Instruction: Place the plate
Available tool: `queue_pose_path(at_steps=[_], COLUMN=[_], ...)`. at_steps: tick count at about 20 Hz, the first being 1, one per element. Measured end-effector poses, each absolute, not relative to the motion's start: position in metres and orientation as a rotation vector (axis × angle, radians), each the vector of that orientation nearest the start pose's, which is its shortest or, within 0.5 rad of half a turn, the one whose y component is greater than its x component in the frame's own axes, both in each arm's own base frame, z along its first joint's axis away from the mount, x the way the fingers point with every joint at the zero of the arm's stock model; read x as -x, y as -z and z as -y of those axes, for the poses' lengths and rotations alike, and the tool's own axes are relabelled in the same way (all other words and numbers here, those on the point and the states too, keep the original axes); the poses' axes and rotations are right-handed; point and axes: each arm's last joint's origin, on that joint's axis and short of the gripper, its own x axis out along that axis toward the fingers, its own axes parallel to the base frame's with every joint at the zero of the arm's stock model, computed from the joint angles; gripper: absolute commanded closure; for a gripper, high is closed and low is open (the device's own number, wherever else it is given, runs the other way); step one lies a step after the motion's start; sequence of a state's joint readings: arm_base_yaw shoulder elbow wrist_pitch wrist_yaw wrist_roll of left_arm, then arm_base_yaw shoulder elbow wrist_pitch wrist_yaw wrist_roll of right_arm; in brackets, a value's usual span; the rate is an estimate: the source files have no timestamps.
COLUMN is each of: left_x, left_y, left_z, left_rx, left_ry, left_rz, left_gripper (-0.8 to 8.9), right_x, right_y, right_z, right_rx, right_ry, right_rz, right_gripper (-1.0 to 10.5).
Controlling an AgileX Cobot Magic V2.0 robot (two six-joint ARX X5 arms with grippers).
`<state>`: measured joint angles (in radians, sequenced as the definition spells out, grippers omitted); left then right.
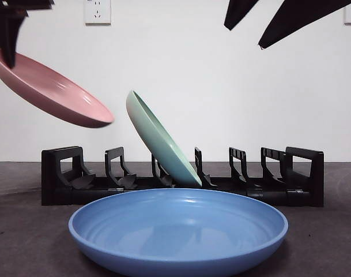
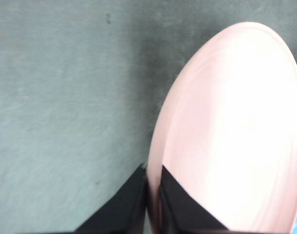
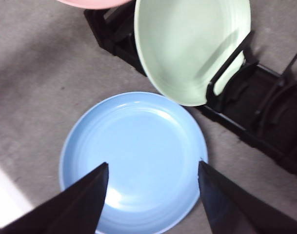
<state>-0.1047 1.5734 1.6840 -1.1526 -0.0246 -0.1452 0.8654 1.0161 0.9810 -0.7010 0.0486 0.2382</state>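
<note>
Left gripper (image 2: pixel 153 195) clamped on pink plate (image 2: pixel 231 131) rim – rack (image 1: pixel 181 176) below; right gripper (image 3: pixel 153 195) part open, empty, over blue plate (image 3: pixel 133 156).

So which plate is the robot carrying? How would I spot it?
Find the long black dish rack across the table, where a green plate leans in a slot and a blue plate lies flat in front. Look above the rack's end, up in the air: the pink plate hangs tilted there, its rim pinched by the left gripper. It is the only pink one and touches nothing else.
</note>
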Motion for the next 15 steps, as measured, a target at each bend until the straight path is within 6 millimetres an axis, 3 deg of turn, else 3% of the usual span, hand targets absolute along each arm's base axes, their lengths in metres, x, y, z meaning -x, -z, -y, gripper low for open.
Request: queue_pose_path(at_steps=[5,10,15], left_x=[-0.273,-0.233,-0.189], left_y=[-0.387,-0.405,-0.399], left_z=[0.025,0.021,0.018], left_rx=[0.041,0.047,0.075], left_ry=[-0.003,0.003,0.042], left_rz=[-1.074,-0.983,-0.960], left_gripper=[7.97,7.98,7.98], right_x=[-0.132,-0.133,-0.134], right_y=[-0.314,-0.314,-0.315], right_z=[-0.148,-0.147,-0.148], right_rx=[0.183,0.222,0.229], right_ry=[-0.618,-0.585,-0.573], right_rz=[-0.731,-0.709,-0.683], right_gripper=[6.6,6.6,6.6])
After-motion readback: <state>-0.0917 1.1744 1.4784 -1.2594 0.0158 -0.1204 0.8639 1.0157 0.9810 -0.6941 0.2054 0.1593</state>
